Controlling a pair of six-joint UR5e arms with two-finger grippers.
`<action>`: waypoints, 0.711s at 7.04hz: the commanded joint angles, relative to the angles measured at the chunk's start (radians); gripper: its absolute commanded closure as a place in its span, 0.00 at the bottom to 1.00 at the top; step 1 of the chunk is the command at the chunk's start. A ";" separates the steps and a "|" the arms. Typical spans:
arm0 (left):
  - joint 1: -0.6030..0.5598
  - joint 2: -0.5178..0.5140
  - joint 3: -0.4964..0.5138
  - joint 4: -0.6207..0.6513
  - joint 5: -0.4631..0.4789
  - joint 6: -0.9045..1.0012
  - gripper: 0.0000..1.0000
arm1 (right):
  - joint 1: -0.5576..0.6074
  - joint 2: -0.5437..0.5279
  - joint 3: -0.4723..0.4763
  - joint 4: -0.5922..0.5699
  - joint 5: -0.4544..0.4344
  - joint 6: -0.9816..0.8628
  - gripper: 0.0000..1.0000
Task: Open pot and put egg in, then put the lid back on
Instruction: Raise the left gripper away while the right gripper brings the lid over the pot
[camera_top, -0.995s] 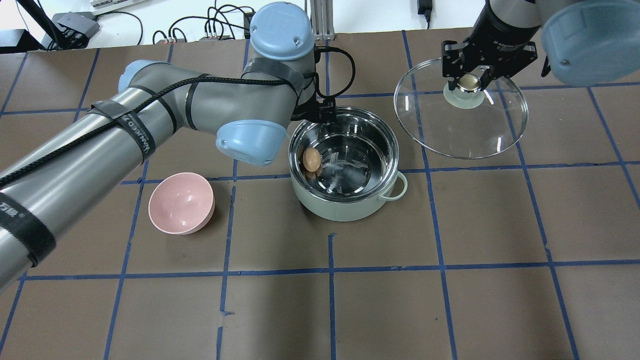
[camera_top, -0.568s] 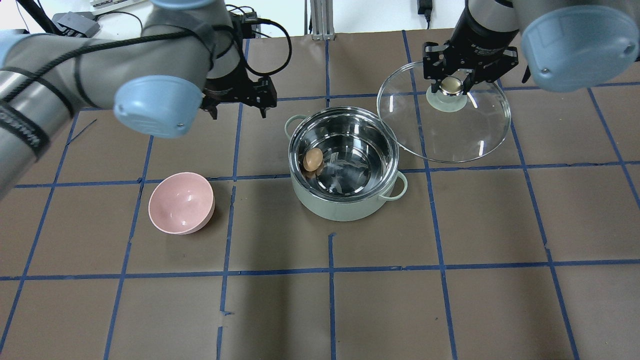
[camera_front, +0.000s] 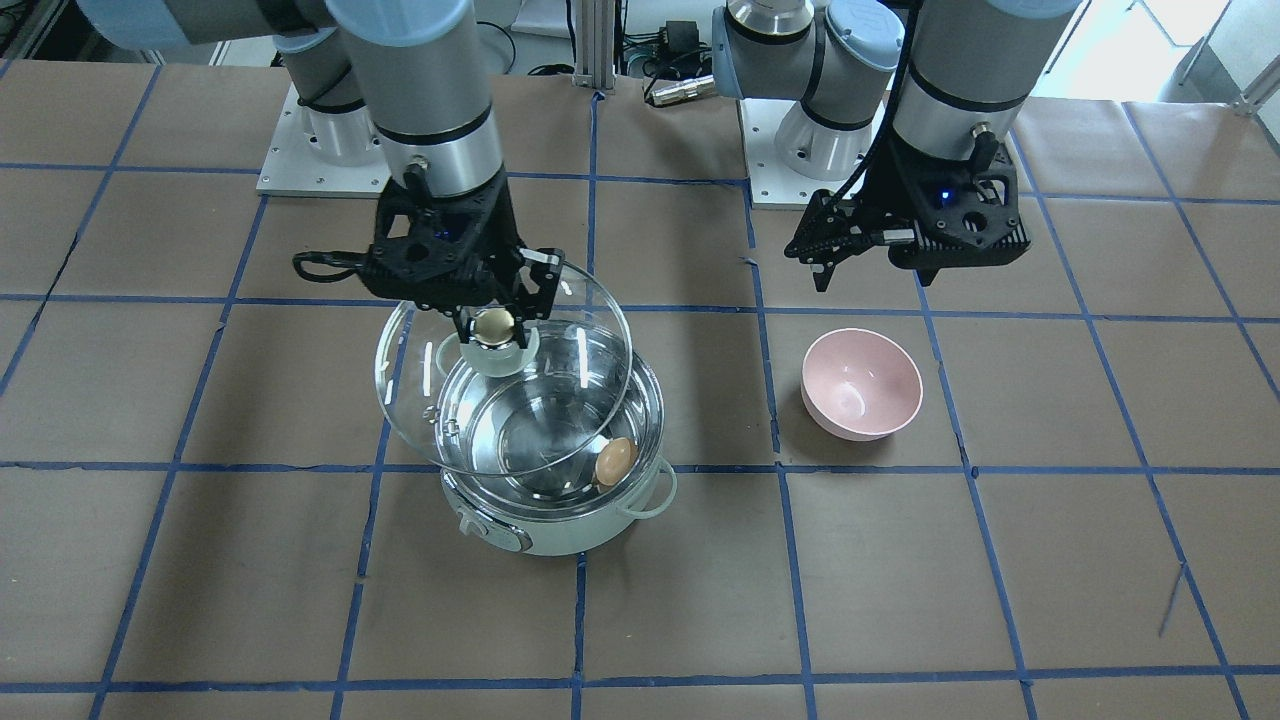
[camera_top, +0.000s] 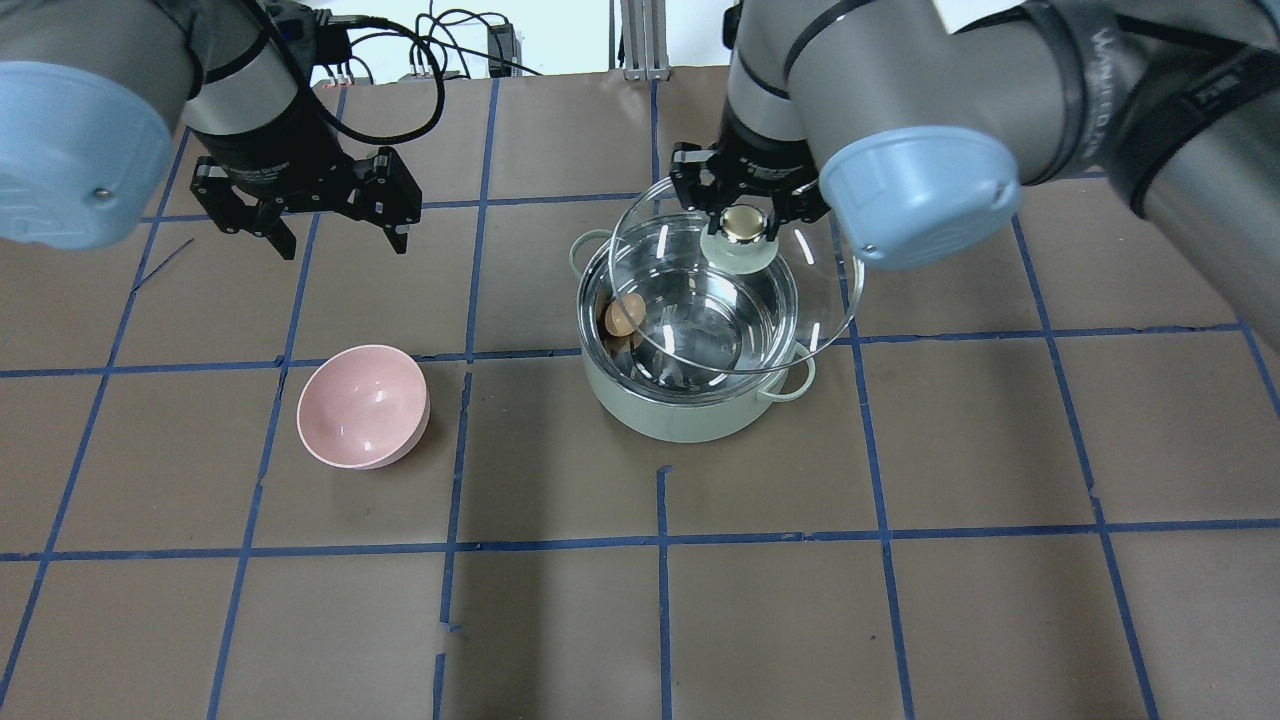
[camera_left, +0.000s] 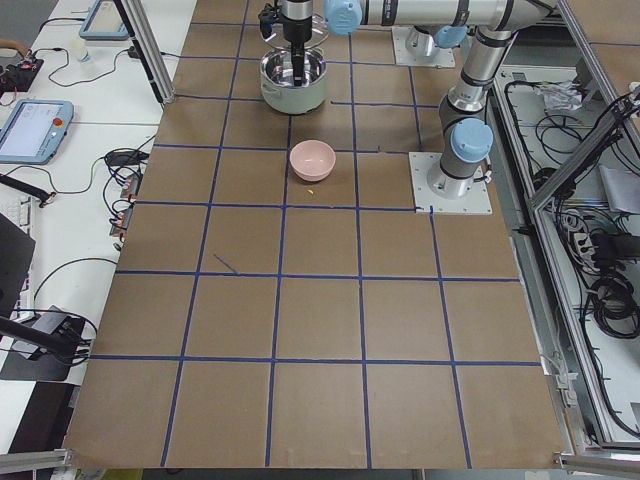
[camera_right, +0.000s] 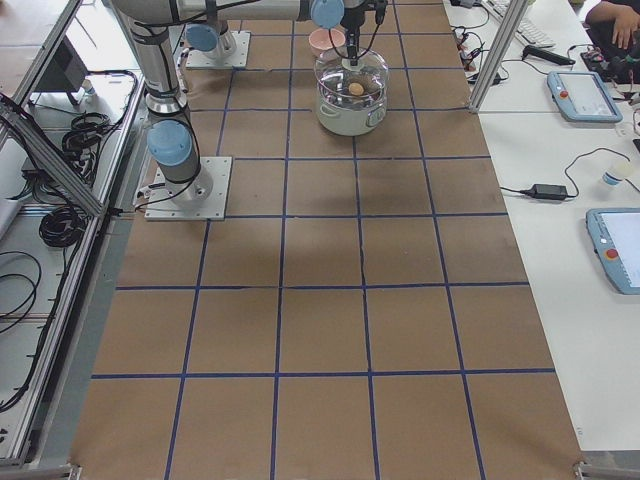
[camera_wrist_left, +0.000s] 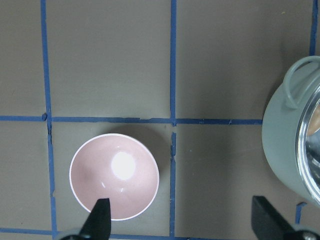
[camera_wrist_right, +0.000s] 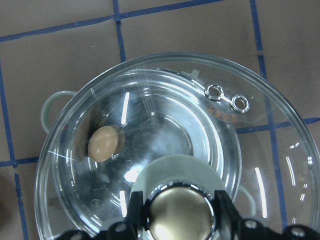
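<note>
Tabletop (camera_front: 200, 600): brown paper ruled into squares by blue tape fills your front-facing view.
Front, right gripper (camera_front: 493, 328): on this view's left, clamped on the knob (camera_front: 492, 320) of the lid (camera_front: 560, 400).
Front, lid: you see it held tilted in the air over the pot (camera_front: 560, 535), off-centre toward the robot and not seated on the rim.
Front, egg (camera_front: 614, 460): it lies inside the pot against the steel wall.
Front, left gripper (camera_front: 873, 272): spread wide and holding nothing, it hangs above the table on the robot's side of the pink bowl (camera_front: 862, 385).
Overhead, lid: the glass covers most of the pot's mouth and overhangs it on the right and far sides.
Overhead, egg: it sits at the pot's left inner wall, under the lid's left edge.
Overhead, left gripper: well apart from the pot, beyond the pink bowl.
Left side, pot: small at the table's far end, with the pink bowl nearer you; too small to judge either grip.
Right side, egg: it shows through the glass, inside the pot.
Left wrist, fingertips (camera_wrist_left: 101, 220): far apart at the bottom edge with nothing between them; the pink bowl lies below, and the pot's mint wall and loop handle (camera_wrist_left: 295, 82) are at the right edge.
Right wrist, knob: pinched between both fingers; through the glass you see the egg on the steel bottom and two metal vents (camera_wrist_right: 227, 97) in the lid.
</note>
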 joint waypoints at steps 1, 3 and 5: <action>-0.003 0.016 0.033 -0.087 0.031 0.003 0.00 | 0.071 0.061 0.003 -0.068 -0.007 0.075 0.64; 0.008 0.020 0.050 -0.098 0.024 0.006 0.00 | 0.070 0.066 0.042 -0.103 -0.016 0.060 0.64; 0.003 0.032 0.045 -0.098 0.027 0.006 0.00 | 0.070 0.066 0.062 -0.139 -0.059 0.014 0.64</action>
